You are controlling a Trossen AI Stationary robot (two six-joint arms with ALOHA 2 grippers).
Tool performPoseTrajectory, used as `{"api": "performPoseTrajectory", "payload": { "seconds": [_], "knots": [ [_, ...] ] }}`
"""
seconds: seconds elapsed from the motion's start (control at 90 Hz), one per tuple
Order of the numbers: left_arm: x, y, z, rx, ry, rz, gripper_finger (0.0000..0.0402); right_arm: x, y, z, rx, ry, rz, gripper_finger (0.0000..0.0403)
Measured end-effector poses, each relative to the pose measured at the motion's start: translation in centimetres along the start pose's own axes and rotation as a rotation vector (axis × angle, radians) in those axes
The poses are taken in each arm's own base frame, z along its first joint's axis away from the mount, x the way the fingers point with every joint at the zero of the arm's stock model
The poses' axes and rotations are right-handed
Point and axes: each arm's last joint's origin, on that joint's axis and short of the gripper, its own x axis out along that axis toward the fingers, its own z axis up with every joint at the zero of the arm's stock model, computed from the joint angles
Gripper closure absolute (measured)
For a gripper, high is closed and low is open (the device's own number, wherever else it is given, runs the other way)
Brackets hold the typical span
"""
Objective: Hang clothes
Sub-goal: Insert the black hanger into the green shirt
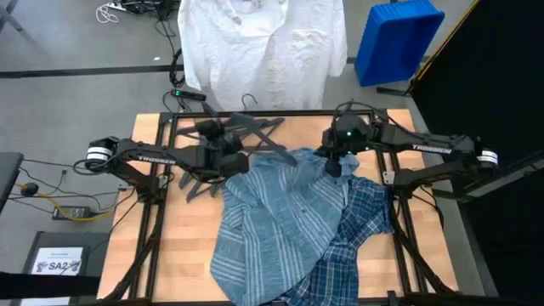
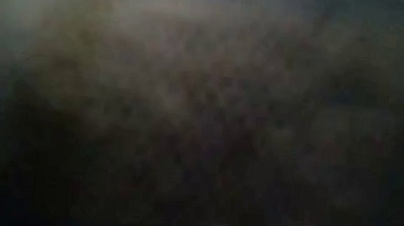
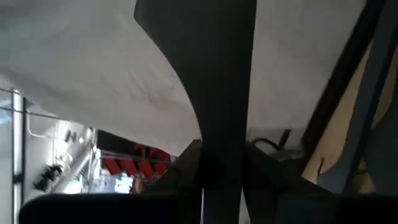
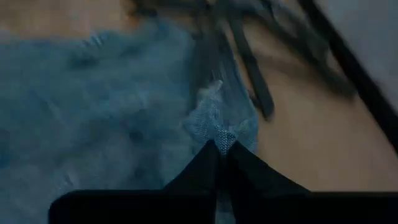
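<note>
Though the low view is blank, the right end effector pinches striped shirt.

Your table is pale wood with a smooth, matt top, framed in black metal rails; at its twelve o'clock edge the hangers look like dark grey matt plastic; the striped shirt is soft woven cloth, light blue-grey, creased; the plaid shirt is darker cloth; the white shirt is thin crinkled cloth; the blue bin looks like smooth plastic.
</note>
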Motion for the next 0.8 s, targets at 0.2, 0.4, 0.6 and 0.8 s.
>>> {"api": "performPoseTrajectory", "payload": {
  "seconds": [0.2,0.4,0.6,0.8],
  "knots": [
    [-0.4,0.3,-0.1,0.017,-0.006,0.006,0.0345,1.0,1.1,0.3,-0.038,-0.006,0.040,0.0403],
    [-0.3,-0.1,-0.9,0.017,0.007,0.002,0.0345,0.8,3.2,0.6,-0.161,-0.038,0.133,0.0403],
    [-0.3,-0.1,-1.0,0.012,0.007,0.002,0.0345,0.8,4.0,0.1,-0.181,0.004,0.147,0.0403],
    [-0.3,-0.2,-0.1,-0.035,-0.012,-0.042,0.0345,0.8,4.0,0.9,-0.181,-0.078,0.098,0.0403]
  ]
}}
